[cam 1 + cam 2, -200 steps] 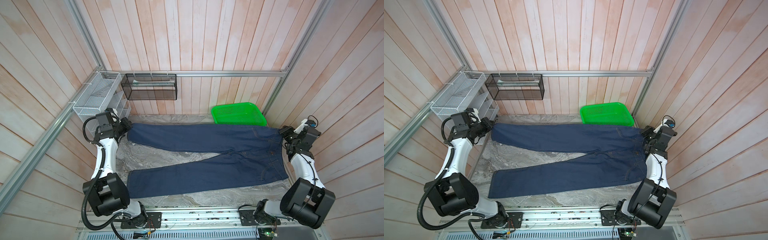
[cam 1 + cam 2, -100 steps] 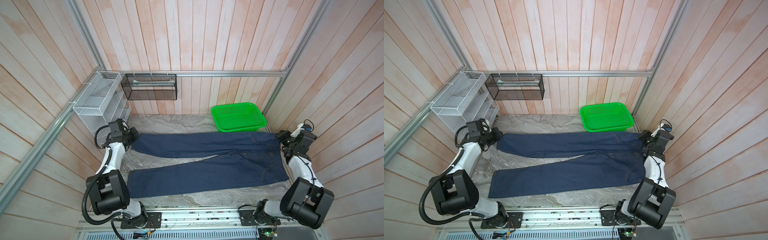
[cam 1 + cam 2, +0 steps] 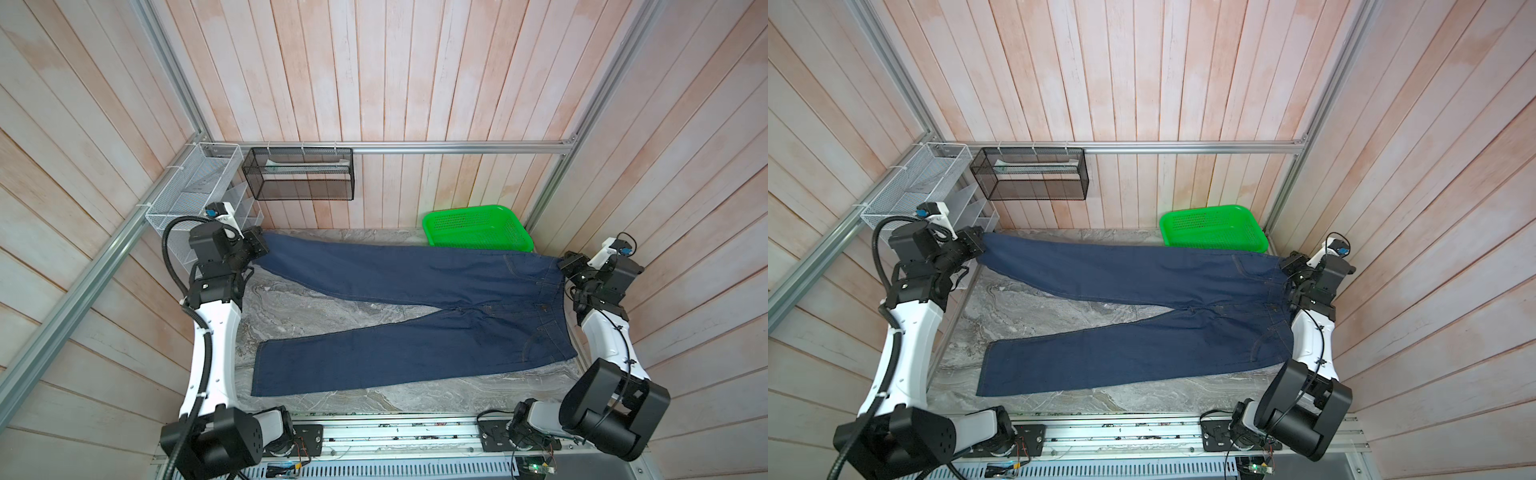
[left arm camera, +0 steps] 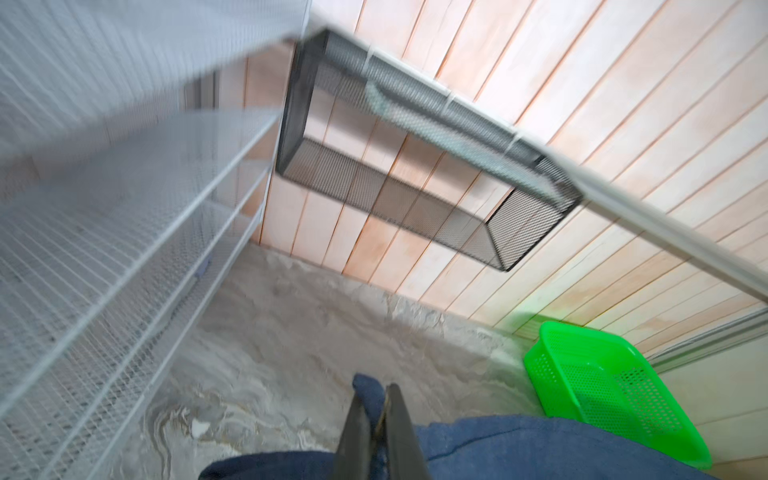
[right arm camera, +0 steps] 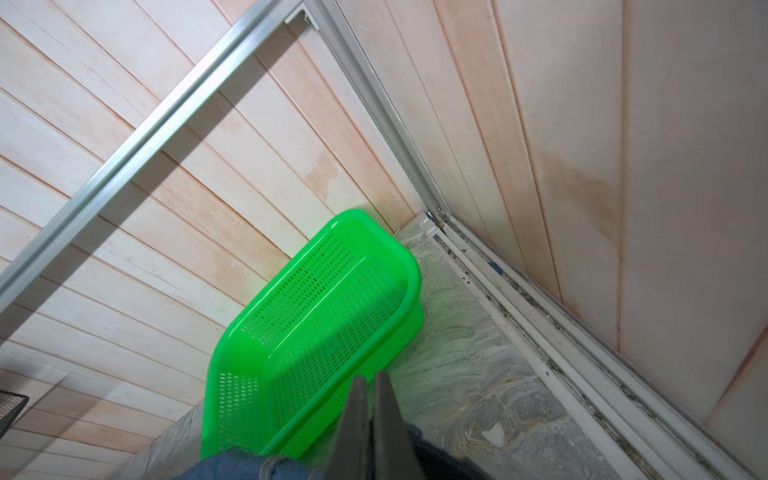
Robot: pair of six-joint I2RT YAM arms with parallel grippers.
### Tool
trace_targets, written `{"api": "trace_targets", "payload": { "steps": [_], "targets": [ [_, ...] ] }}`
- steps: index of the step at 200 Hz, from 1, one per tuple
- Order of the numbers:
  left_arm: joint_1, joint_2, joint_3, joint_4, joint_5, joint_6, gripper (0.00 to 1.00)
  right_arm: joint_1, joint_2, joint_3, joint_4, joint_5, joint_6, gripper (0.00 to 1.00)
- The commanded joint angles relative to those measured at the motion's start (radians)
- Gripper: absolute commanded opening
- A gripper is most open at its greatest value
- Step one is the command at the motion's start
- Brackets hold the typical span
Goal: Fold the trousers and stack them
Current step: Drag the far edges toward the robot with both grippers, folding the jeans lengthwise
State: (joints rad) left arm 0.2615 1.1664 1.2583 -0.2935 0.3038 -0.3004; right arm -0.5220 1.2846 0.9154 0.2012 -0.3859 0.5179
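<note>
The dark blue trousers (image 3: 374, 274) (image 3: 1121, 274) lie spread across the marble table, waist to the right and legs to the left. My left gripper (image 3: 262, 245) (image 3: 980, 245) is shut on the hem of the far leg. In the left wrist view a tuft of denim (image 4: 368, 388) sticks out between the closed tips of that gripper (image 4: 376, 388). My right gripper (image 3: 561, 264) (image 3: 1285, 264) (image 5: 370, 376) is shut on the far corner of the waistband (image 5: 249, 465). The far leg hangs taut between both grippers. The near leg (image 3: 374, 361) lies flat.
A green perforated basket (image 3: 476, 228) (image 3: 1212, 226) (image 4: 602, 382) (image 5: 316, 316) stands at the back right, just behind the waistband. A black mesh bin (image 3: 299, 174) hangs on the rear wall. A white wire shelf (image 3: 195, 183) sits close behind the left gripper. Walls hem in both sides.
Half a second ago both grippers held the far leg nearer the front and lower. Now they have carried it back toward the rear wall, still gripping.
</note>
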Motion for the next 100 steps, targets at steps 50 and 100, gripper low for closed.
{"api": "trace_targets", "payload": {
  "steps": [50,100],
  "targets": [
    [0.061,-0.332,-0.407,0.076,-0.198,-0.025,0.0,-0.04,-0.308,-0.266,-0.003,0.093,-0.176,0.0],
    [0.06,-0.472,-0.568,0.082,-0.379,-0.089,0.0,-0.132,-0.482,-0.369,-0.096,0.217,-0.165,0.0]
  ]
}}
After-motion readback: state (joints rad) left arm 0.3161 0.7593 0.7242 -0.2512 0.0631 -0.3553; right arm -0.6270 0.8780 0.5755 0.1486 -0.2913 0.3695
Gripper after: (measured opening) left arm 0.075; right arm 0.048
